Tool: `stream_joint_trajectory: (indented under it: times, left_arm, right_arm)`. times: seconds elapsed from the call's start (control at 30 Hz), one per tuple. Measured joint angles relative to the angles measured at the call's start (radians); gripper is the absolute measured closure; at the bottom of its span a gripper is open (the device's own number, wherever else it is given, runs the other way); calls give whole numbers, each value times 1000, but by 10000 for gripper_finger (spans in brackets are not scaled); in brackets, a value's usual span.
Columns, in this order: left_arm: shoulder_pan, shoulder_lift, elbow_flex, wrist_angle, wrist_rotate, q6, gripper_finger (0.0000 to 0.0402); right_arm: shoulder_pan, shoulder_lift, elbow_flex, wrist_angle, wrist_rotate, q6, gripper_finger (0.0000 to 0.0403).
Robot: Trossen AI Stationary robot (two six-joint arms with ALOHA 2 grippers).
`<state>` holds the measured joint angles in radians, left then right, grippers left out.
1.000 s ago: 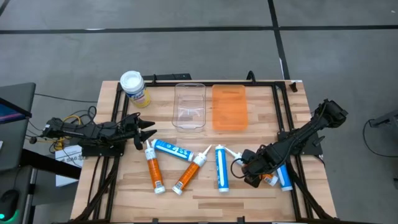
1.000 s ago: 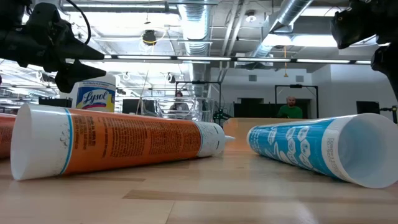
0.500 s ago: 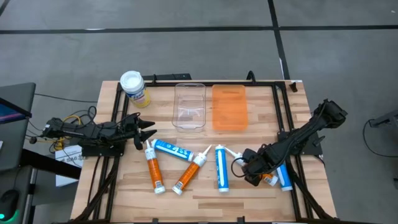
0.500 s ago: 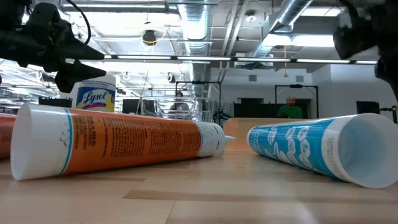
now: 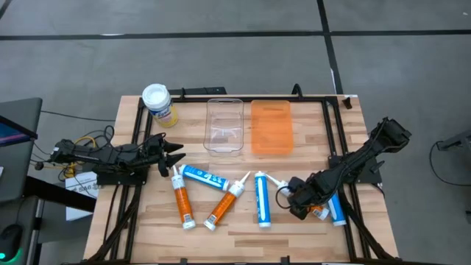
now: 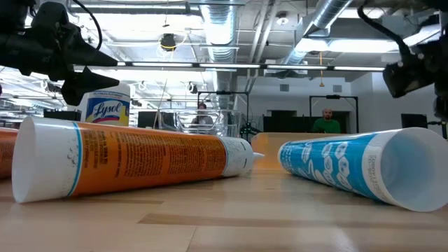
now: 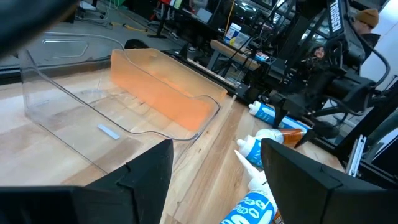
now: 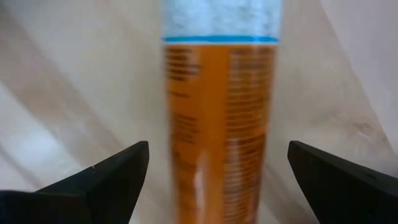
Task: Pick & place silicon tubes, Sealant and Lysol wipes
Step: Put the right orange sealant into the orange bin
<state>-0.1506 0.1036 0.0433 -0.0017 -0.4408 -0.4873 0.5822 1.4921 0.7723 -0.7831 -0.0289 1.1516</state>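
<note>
1. High view, far left: the left tool point(image 5: 176, 157) waits over the table's point(image 5: 243, 221) left edge, its fingers spread apart with nothing between them, pointing toward the middle of the table.
2. The Lysol wipes point(image 5: 158, 104) stand upright at the back left corner, white lid on top, well apart from the left tool; the low view shows their label behind that tool point(image 6: 84, 70).
3. Just right of the left tool lie two orange tubes point(image 5: 181, 197) point(image 5: 224, 204) and a blue tube point(image 5: 204, 177) between them, all flat on the wood.
4. At the back centre sit a clear bin point(image 5: 224, 125) and, just beside it on the right, an orange bin point(image 5: 271, 127); both also show in the left wrist view point(image 7: 74, 112) point(image 7: 165, 93).
5. Another blue tube point(image 5: 261, 199) lies flat right of centre.
6. Near the right edge the right tool point(image 5: 288, 200) is low over an orange tube point(image 5: 318, 212) with a blue tube point(image 5: 335, 209) beside it. In the right wrist view its fingers point(image 8: 106, 177) stand wide apart on either side of that orange tube point(image 8: 217, 124), not touching it.
</note>
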Motion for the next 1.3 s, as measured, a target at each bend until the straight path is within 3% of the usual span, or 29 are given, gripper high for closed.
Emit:
stream_joint_trajectory:
  times: [0.23, 0.73, 0.97, 1.3]
  left_arm:
    - [0, 0, 0, 0, 0, 0, 166]
    - [0, 0, 0, 0, 0, 0, 166]
    - [0, 0, 0, 0, 0, 0, 166]
    - [0, 0, 1, 0, 0, 0, 166]
  right_arm:
    - [0, 0, -30, 5, -2, 24, 42]
    - [0, -1, -56, 18, -29, 31, 208]
    - [0, 1, -29, 15, -63, 26, 206]
    - [0, -7, 175, -127, -79, 25, 214]
